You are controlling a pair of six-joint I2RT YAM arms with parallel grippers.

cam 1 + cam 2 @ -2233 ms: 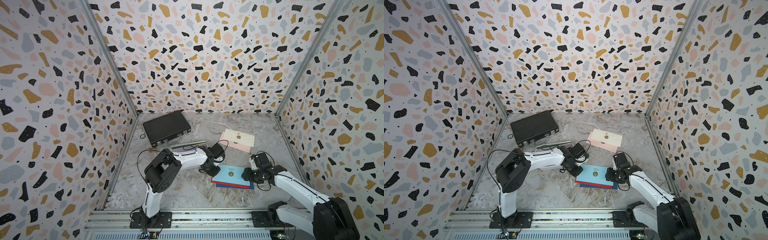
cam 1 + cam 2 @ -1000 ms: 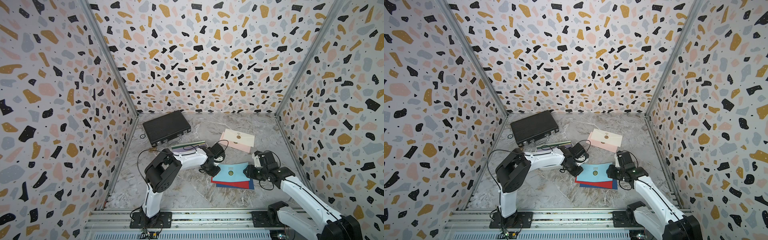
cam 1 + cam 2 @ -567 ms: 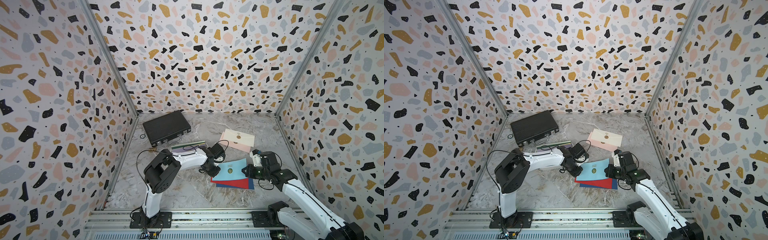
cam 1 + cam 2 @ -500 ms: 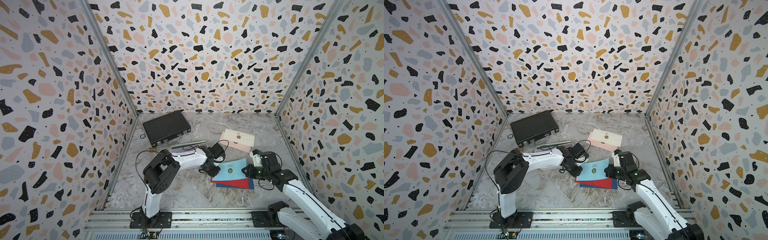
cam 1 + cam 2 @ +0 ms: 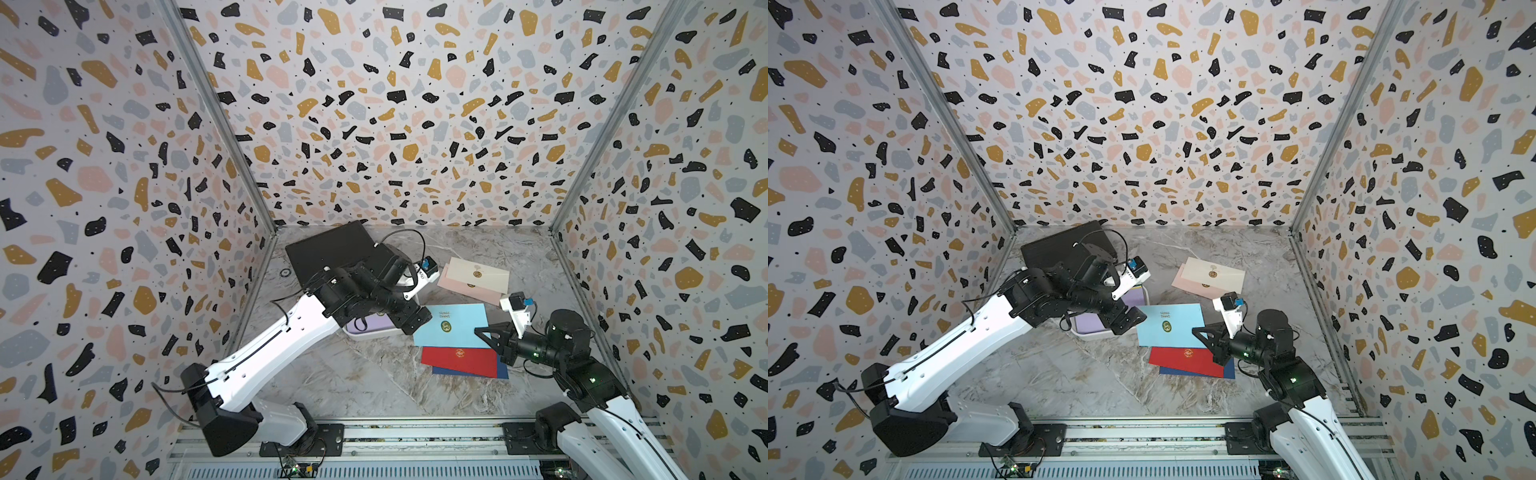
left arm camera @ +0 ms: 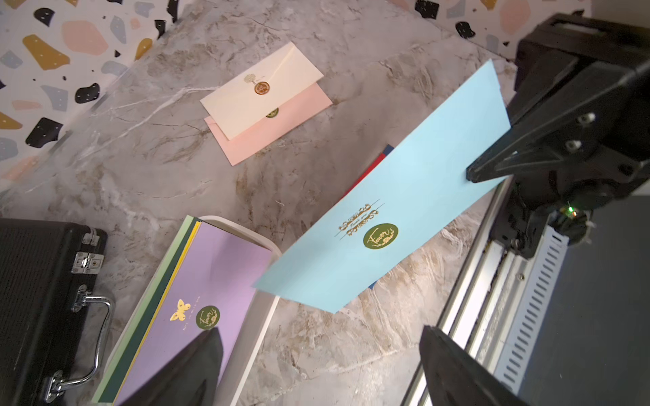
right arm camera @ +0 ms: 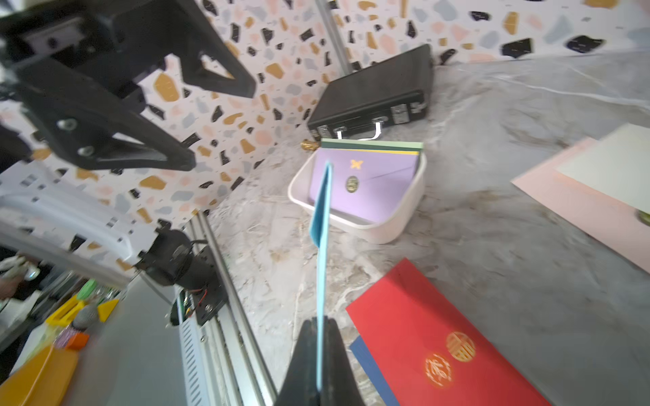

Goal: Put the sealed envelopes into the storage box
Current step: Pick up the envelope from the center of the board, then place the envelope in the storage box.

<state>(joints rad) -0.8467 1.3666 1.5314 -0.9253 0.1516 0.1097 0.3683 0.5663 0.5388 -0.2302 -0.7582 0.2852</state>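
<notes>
Sealed envelopes lie in three groups on the marble tabletop, and one is in the air. The light blue envelope (image 5: 451,326) is pinched at its right-hand end by the right gripper (image 5: 478,332), whose jaws are closed flat on the paper; it is lifted clear of the red envelope (image 5: 457,359) and the navy one (image 7: 365,362) stacked beneath it toward the front right. Its free end reaches to the rim of the storage box (image 6: 267,316), which sits left of centre just in front of the black briefcase (image 5: 328,253) in the far left corner. A lilac envelope (image 6: 218,277) lies on top inside the box, with yellow and green edges showing under it. The left gripper (image 6: 320,330) hangs above the box-side end of the blue envelope, jaws spread wide and holding nothing. A cream envelope (image 5: 478,274) overlaps a pink one (image 5: 461,286) toward the far right.
</notes>
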